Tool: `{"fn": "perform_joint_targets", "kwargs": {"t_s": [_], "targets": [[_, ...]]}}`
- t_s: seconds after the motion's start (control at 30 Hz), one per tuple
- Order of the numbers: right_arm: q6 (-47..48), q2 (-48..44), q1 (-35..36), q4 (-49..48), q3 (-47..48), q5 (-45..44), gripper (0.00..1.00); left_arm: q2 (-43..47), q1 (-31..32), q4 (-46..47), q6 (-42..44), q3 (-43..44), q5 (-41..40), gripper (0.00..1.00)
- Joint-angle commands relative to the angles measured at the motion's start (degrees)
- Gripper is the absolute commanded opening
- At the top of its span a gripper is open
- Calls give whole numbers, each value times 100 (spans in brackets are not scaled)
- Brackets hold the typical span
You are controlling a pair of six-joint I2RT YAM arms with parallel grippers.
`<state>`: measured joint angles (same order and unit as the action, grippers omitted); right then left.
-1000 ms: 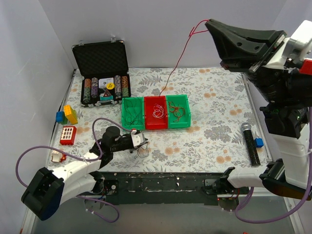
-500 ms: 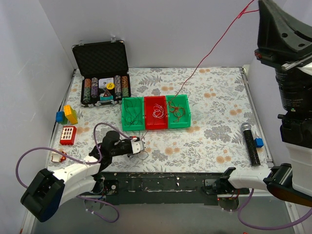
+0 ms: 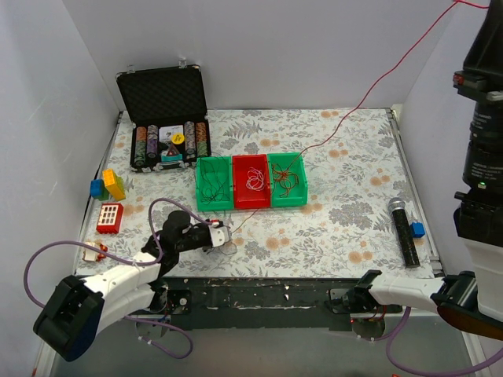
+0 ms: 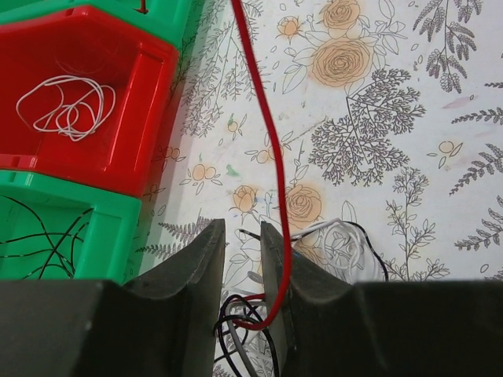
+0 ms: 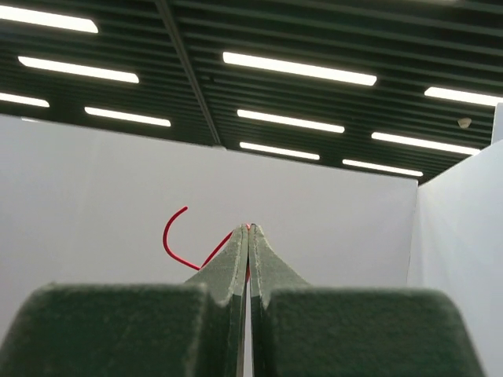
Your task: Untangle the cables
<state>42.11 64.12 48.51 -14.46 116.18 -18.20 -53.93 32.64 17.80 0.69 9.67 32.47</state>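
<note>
The left gripper (image 3: 218,234) rests low on the table (image 3: 354,181), just in front of a row of three bins. In the left wrist view its fingers (image 4: 206,263) stand a narrow gap apart, and strands of the tangle (image 4: 245,320), black, white and red, fill the lower part of that gap, so the gripper pinches the tangle. More white and black loops of the tangle lie on the floral cloth just beside the right-hand finger. The red cable (image 3: 377,82) leaves the tangle, passes above the right green bin (image 3: 288,202) and rises in a nearly straight line to the upper right corner of the top view. The right gripper (image 5: 248,229) is raised high, with its fingers pressed together on the red cable; a short free end curls out to the left of the tips. The red bin (image 3: 251,203) holds a white coil (image 4: 67,106). The left green bin (image 3: 214,205) holds black wires, and the right green bin holds red ones.
</note>
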Motion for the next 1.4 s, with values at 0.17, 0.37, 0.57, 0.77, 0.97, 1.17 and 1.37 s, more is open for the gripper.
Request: {"fn": "perform_joint_targets", "kwargs": {"t_s": [0.17,0.37,0.57,0.77,0.97,1.17,1.37], "targets": [[-60,224,18,486,-2017,-2142,1,322,-74,-460,-25,868,-74,23],[-2406,-310,18,2033,-4029,-1008,3,655,-74,-787,-8,1388,145,22],[-3094,-708,18,2718,-4982,992,4,840,-65,-1164,124,1739,523,23],[-3331,-576,18,3362,-5219,2019,24,814,-65,-1385,256,1968,708,24],[-3551,-813,18,3326,-5711,2382,33,902,-65,-1744,318,2126,761,24],[-3560,-568,18,3266,-5949,3110,78,788,-65,-1903,546,1749,691,24],[-3762,451,27,2177,-6766,3745,87,279,-65,-1395,687,1248,682,43]]}}
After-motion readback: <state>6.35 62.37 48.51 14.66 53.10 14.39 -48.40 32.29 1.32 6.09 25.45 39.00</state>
